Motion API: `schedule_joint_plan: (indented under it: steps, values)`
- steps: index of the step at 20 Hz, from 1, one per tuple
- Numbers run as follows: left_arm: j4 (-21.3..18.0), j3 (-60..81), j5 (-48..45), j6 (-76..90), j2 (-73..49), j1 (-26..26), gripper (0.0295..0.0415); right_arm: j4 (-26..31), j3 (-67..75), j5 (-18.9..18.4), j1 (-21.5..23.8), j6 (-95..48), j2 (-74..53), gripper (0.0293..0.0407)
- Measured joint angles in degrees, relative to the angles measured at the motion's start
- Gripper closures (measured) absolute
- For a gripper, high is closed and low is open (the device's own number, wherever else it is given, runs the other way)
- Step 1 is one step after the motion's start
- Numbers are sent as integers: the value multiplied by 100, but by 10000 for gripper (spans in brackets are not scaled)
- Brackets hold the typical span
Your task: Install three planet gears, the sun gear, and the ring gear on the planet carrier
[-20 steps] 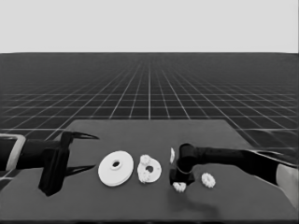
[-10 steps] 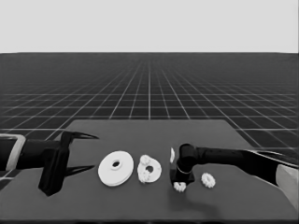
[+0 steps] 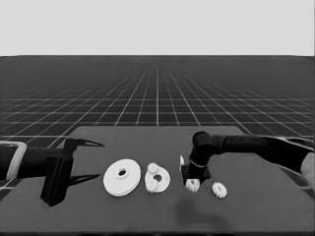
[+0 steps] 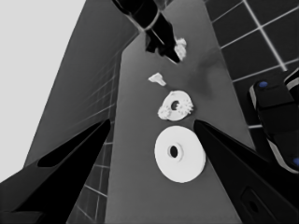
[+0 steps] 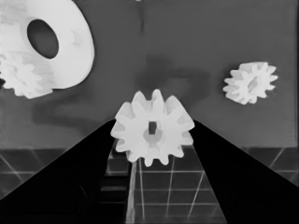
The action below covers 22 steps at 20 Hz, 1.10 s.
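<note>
Gear [image 5: 153, 133] clamped between right tool [image 5: 154, 140] fingers, above table [image 3: 147, 216].

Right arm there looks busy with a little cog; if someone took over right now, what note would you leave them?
Right gripper: shut on a gear, beside the smaller round part.
Left gripper: parked open at the table's left end, holding nothing.
Done: two gears already sit on the smaller round part.
Left: place the held gear, then the loose gear, then the larger round part on top. A thin white piece lies nearby.
</note>
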Motion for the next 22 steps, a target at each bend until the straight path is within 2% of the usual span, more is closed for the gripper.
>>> schedule_joint_plan:
  steps: [2, 4, 6, 12, 14, 15, 22]
  values:
    - [0, 0, 0, 0, 0, 0, 326, 15, 1, 0, 13, 1, -1, 388]
    - [0, 0, 0, 0, 0, 0, 326, 195, -1698, 67, 184, -382, 1288, 388]
    - [0, 0, 0, 0, 0, 0, 326, 242, -2467, 115, 221, -678, 1783, 388]
    - [0, 0, 0, 0, 0, 0, 326, 265, -2912, 143, 228, -869, 2031, 388]
    - [0, 0, 0, 0, 0, 0, 326, -304, -3239, 317, -364, -1070, 2120, 388]
    - [0, 0, 0, 0, 0, 0, 326, -419, -3346, 370, -498, -1133, 2150, 388]
    - [0, 0, 0, 0, 0, 0, 326, -574, -3510, 453, -659, -1225, 2198, 388]
